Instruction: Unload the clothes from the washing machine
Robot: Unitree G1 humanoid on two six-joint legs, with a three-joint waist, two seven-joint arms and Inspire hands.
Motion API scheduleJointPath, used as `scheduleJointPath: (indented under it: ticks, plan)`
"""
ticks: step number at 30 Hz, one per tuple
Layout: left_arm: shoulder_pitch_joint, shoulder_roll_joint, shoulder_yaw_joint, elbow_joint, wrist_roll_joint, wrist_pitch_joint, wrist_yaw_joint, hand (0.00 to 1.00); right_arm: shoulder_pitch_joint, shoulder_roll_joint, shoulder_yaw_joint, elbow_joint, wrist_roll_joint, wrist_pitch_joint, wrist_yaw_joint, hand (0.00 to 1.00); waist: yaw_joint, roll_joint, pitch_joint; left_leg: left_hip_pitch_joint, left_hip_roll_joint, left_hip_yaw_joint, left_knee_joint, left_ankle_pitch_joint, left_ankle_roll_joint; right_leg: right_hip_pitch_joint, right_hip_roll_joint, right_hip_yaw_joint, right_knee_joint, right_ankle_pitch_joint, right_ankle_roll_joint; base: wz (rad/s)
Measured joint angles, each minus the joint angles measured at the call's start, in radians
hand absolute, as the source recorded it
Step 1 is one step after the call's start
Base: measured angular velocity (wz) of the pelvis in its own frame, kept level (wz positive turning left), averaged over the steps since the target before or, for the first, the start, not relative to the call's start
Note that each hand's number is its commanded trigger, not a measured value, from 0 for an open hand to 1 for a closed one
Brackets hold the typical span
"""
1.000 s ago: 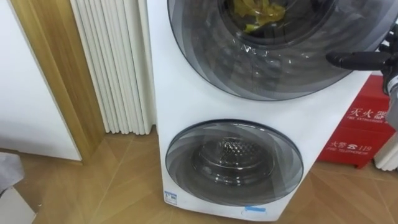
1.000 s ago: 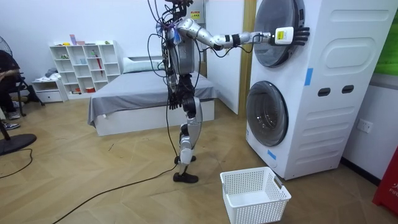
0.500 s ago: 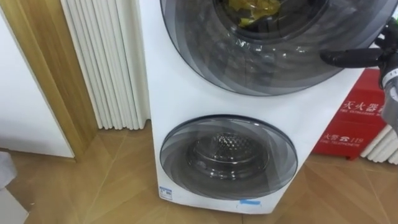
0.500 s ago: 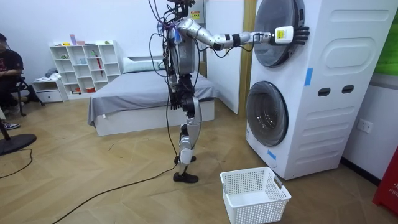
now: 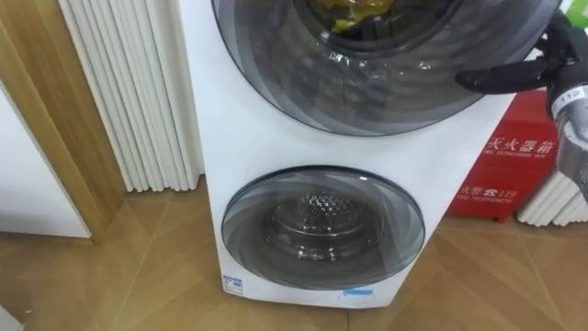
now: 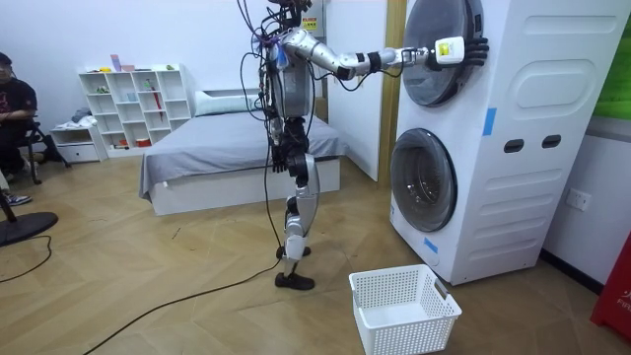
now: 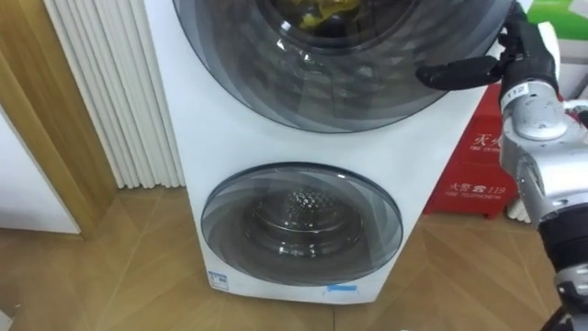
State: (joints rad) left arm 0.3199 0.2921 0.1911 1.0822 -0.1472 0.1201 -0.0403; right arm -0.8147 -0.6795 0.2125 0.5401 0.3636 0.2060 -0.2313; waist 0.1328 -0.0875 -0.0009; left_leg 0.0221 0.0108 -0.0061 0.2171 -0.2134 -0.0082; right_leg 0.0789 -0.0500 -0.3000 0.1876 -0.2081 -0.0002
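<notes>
Two white washing machines [image 5: 230, 138] are stacked in front of me. Behind the upper machine's closed round glass door [image 5: 367, 83] lie yellow clothes [image 5: 354, 11]. My right hand [image 7: 528, 55] is at the right rim of that door, its dark thumb [image 7: 459, 72] stretched straight across the glass edge. In the room view I stand upright a step from the machines with my right hand [image 6: 461, 49] raised to the upper door, fingers spread. The lower door [image 5: 322, 230] is closed, and its drum looks empty.
A white laundry basket [image 6: 404, 311] stands on the wooden floor before the machines. A red cabinet [image 5: 514, 175] sits right of the machines and a white ribbed panel [image 5: 129, 92] to their left. A bed [image 6: 227, 148] is behind me, and a person [image 6: 15, 99] sits at the room view's left.
The eye view has shifted, so the machines sit further left. My right hand stays at the upper door's rim. The door is still closed.
</notes>
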Motion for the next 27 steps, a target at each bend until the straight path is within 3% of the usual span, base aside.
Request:
scheduleJointPath:
  ticks: [2,5,9,12,15,22,27]
  plan:
    - [0.000,0.000,0.000,0.000,0.000,0.001,-0.002,0.00,0.040,-0.023,-0.001,-0.101,-0.010,0.004,-0.011,0.00,0.000,-0.002,0.0006,0.004,0.003,0.000,-0.008,0.000,0.000,-0.003,0.002,0.000,0.000,0.000,0.000,-0.20]
    - [-0.010,0.007,-0.030,0.001,-0.007,-0.004,-0.002,0.00,0.118,-0.022,-0.009,-0.247,-0.028,0.006,-0.044,0.00,-0.003,-0.004,0.0011,0.027,0.008,0.002,-0.023,0.000,0.000,0.008,0.007,0.001,0.000,0.000,-0.001,-0.22]
    - [-0.024,0.010,-0.055,0.000,-0.008,-0.039,-0.004,0.00,0.219,-0.018,-0.037,-0.380,-0.103,0.004,-0.047,0.00,-0.003,-0.008,0.0019,0.044,0.014,-0.001,-0.029,0.000,0.000,0.014,0.013,-0.001,-0.003,0.001,-0.001,-0.18]
    - [-0.037,0.009,-0.057,0.000,-0.009,-0.040,-0.012,0.00,0.238,-0.012,-0.043,-0.409,-0.130,0.004,-0.049,0.00,-0.003,-0.008,0.0019,0.046,0.017,0.001,-0.028,0.000,0.000,0.014,0.016,-0.001,-0.003,0.001,-0.002,-0.06]
    - [-0.046,0.007,-0.056,0.000,-0.014,-0.040,-0.012,0.00,0.261,0.015,-0.079,-0.438,-0.137,0.004,-0.049,0.00,-0.002,-0.007,0.0019,0.045,0.019,0.000,-0.029,0.000,0.000,0.014,0.018,-0.001,-0.004,0.001,-0.002,0.00]
    - [-0.043,-0.001,-0.067,0.000,-0.018,-0.041,-0.012,0.00,0.360,0.027,-0.134,-0.582,-0.138,0.004,-0.047,0.00,-0.007,-0.006,0.0016,0.043,0.020,0.002,-0.030,0.000,0.000,0.009,0.018,-0.002,-0.005,0.001,-0.002,-0.04]
    - [-0.042,-0.006,-0.100,0.039,-0.017,-0.063,-0.013,0.00,0.455,0.074,-0.165,-0.711,-0.141,-0.011,-0.040,0.00,-0.019,0.007,0.0033,0.070,0.023,0.001,-0.032,0.000,0.000,0.029,0.021,0.009,-0.004,0.001,-0.002,-0.08]
